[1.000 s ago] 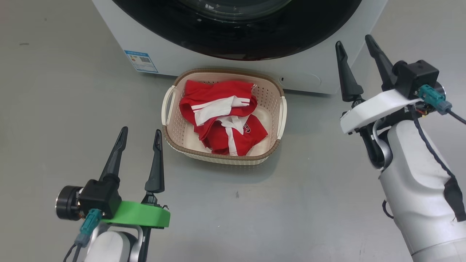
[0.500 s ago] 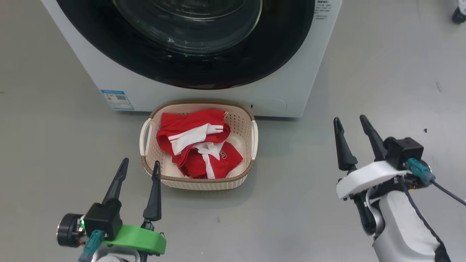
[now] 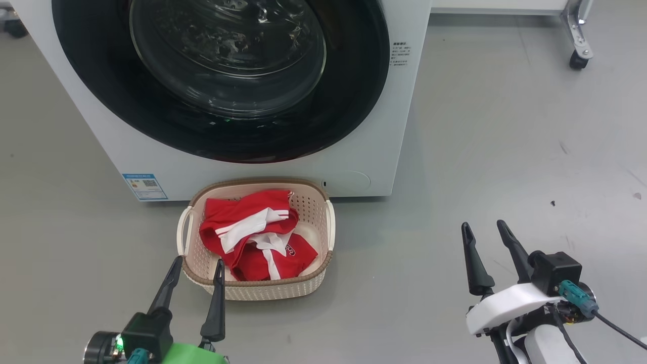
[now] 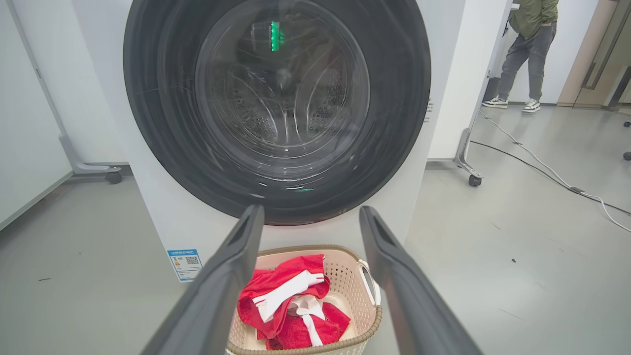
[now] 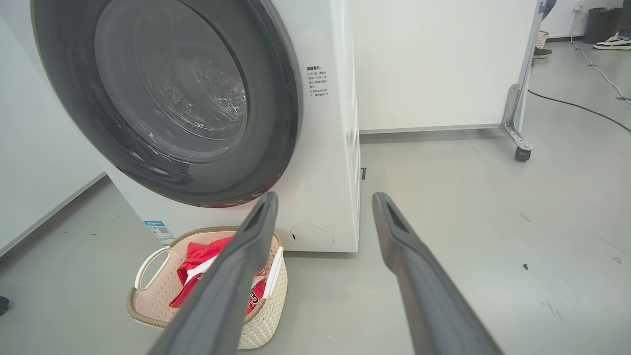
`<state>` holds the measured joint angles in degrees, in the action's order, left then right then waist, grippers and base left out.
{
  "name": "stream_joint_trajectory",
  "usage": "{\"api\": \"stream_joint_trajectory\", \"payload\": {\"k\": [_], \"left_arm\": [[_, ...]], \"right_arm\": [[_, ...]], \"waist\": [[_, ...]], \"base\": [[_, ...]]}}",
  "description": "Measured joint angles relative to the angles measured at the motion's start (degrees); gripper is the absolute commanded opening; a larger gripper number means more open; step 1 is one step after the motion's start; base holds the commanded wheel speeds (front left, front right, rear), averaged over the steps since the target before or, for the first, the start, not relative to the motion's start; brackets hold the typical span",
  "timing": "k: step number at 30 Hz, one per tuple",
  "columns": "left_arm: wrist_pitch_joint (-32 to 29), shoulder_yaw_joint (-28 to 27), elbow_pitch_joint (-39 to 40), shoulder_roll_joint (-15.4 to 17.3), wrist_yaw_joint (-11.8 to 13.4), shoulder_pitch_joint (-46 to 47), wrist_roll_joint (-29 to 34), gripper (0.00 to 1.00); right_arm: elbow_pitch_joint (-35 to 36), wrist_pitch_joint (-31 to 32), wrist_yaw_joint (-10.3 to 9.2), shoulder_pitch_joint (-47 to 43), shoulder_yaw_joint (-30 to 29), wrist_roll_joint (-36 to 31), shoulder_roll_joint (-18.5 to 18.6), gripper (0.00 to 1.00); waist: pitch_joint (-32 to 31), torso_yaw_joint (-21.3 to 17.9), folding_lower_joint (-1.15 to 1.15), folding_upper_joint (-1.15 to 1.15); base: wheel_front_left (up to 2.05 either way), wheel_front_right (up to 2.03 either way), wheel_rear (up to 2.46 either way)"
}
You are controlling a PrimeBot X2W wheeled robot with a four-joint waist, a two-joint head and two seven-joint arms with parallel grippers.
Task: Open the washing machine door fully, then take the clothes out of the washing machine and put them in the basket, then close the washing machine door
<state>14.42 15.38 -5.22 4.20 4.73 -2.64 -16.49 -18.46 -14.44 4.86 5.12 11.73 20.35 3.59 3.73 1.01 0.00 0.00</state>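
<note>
We see the washing machine (image 3: 391, 136) standing on the grey floor (image 3: 505, 151), with the washing machine door (image 3: 222, 71) lying flat against its front. Through the bulging glass the perforated steel drum (image 4: 281, 103) shows. A small blue label (image 3: 144, 186) sits at the lower left corner of the white front.

The basket (image 3: 263, 292) stands on the floor just before the foot of the machine, under the lower edge of the door. We cannot tell whether its far rim touches the front panel. The clothes (image 3: 242, 237) lie bundled inside it, red with white stripes, heaped toward its left side.

Our left gripper (image 3: 198, 261) is at the near left corner of the basket. Its two dark fingers are spread apart and hold nothing. In the left wrist view they frame the basket and the bottom of the door.

Our right gripper (image 3: 482, 224) is over bare floor, well apart from the basket on its right. Its fingers are likewise spread and empty.

Behind the machine stands a white panel on a castor (image 3: 577, 59). In the left wrist view a person (image 4: 527, 49) stands at the far right, and a cable (image 4: 542, 170) runs across the floor.
</note>
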Motion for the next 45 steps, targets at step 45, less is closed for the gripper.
{"api": "stream_joint_trajectory", "payload": {"k": [45], "left_arm": [[-0.81, 0.08, 1.89, 0.34, 0.02, -3.61, -0.58, 1.00]], "right_arm": [[9.32, 0.00, -2.08, -9.85, 0.41, -1.11, -0.42, 1.00]], "waist": [[-3.06, -1.31, 0.00, 0.00]], "base": [[0.00, 0.00, 0.00]]}}
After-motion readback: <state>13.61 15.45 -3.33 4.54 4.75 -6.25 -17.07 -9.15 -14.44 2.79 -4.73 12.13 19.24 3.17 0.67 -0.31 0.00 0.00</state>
